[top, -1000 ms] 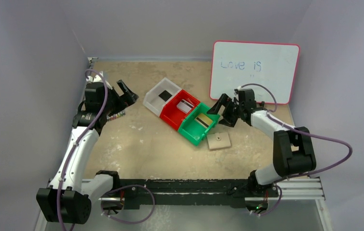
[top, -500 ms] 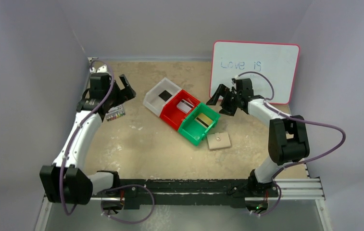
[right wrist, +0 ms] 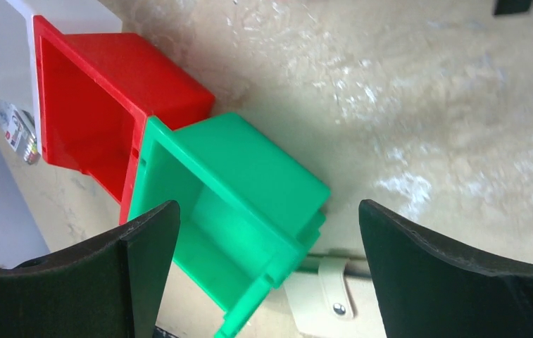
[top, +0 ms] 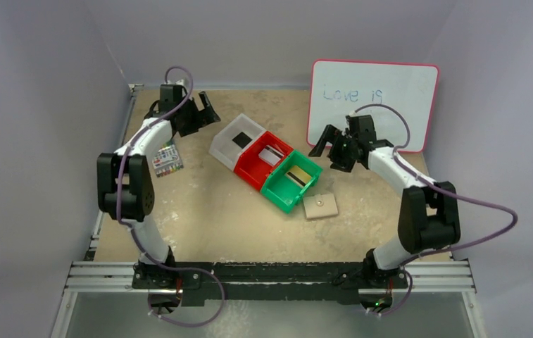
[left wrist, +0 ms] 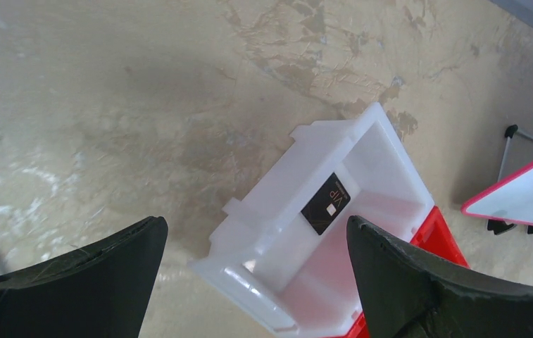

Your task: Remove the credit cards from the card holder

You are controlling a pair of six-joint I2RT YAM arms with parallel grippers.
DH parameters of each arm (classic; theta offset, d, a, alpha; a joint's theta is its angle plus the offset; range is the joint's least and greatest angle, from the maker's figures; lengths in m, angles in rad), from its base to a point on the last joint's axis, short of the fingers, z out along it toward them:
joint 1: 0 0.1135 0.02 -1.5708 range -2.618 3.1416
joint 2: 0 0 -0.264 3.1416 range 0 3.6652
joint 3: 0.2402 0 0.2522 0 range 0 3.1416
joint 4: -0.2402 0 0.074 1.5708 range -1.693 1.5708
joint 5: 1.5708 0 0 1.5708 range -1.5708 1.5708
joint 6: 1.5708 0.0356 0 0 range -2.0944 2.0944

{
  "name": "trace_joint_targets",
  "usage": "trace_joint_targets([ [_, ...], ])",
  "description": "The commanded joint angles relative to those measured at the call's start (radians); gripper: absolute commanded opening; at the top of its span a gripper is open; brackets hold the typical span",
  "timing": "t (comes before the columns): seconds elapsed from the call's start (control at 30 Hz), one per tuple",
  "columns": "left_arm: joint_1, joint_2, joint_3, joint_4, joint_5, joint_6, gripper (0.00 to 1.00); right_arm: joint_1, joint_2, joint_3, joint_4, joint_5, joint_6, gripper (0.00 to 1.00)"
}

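**Sorted and waiting:** Both YAM arms hover over the far half of the table (top: 207,211), fingers spread and empty. The left gripper (top: 205,111), its jaws wide apart, hangs at about 10 o'clock from a row of three bins. It looks down into the white bin (left wrist: 383,165), where a black card (left wrist: 325,213) marked VIP lies flat on the floor. The right gripper (top: 327,153), likewise open and holding nothing, hovers at 3 o'clock from the row, just in front of a whiteboard (top: 372,105).

A silver-grey card (top: 272,155) rests in the red bin (right wrist: 172,84), and a gold card with a dark stripe (top: 296,176) rests in the green bin (right wrist: 249,176). The card holder (top: 320,205), tan and apparently snapped shut, lies on the table just beside the green bin's 5 o'clock corner. Whether the two touch cannot be told. A pack of markers (top: 167,160) lies at 9 o'clock, well apart from the bins.

With all three cards seemingly out and sorted, the job looks all but finished, and the likely remaining step is bringing the arms in to the ends of the bin row. Doing that well means coming in gently, so that no finger clips a bin wall or shifts the row. The right arm's path should also stay off the card holder and the whiteboard. The holder's inside is hidden, so whether it is empty cannot be confirmed.
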Motion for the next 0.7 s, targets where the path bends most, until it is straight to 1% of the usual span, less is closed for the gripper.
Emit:
trace_joint_targets([
  [0.0,-0.005,0.097,0.121,0.072,0.12,0.036,1.0,0.002,-0.143,-0.095,0.005,0.049,0.061,0.99],
  [0.13,-0.012,0.161,0.158,0.082,0.193,0.021,1.0,0.002,-0.218,-0.209,0.094,-0.087,0.123,0.98],
  [0.23,-0.019,0.226,0.205,0.048,0.32,0.009,0.98,0.002,-0.28,-0.296,0.193,-0.179,0.185,0.97],
  [0.3,-0.029,0.248,0.206,0.042,0.325,0.013,0.97,0.002,-0.296,-0.325,0.241,-0.233,0.219,0.97],
  [0.37,-0.036,0.26,0.205,0.005,0.286,0.038,0.96,0.002,-0.29,-0.324,0.263,-0.252,0.231,0.97],
  [0.53,-0.045,0.262,0.174,-0.001,0.309,0.053,0.95,0.004,-0.217,-0.274,0.282,-0.303,0.21,0.98],
  [0.6,-0.053,0.248,0.152,0.0,0.303,0.061,0.94,0.004,-0.175,-0.241,0.304,-0.343,0.202,0.97],
  [0.67,-0.055,0.227,0.121,0.01,0.279,0.062,0.93,0.005,-0.135,-0.193,0.279,-0.337,0.175,0.96],
])
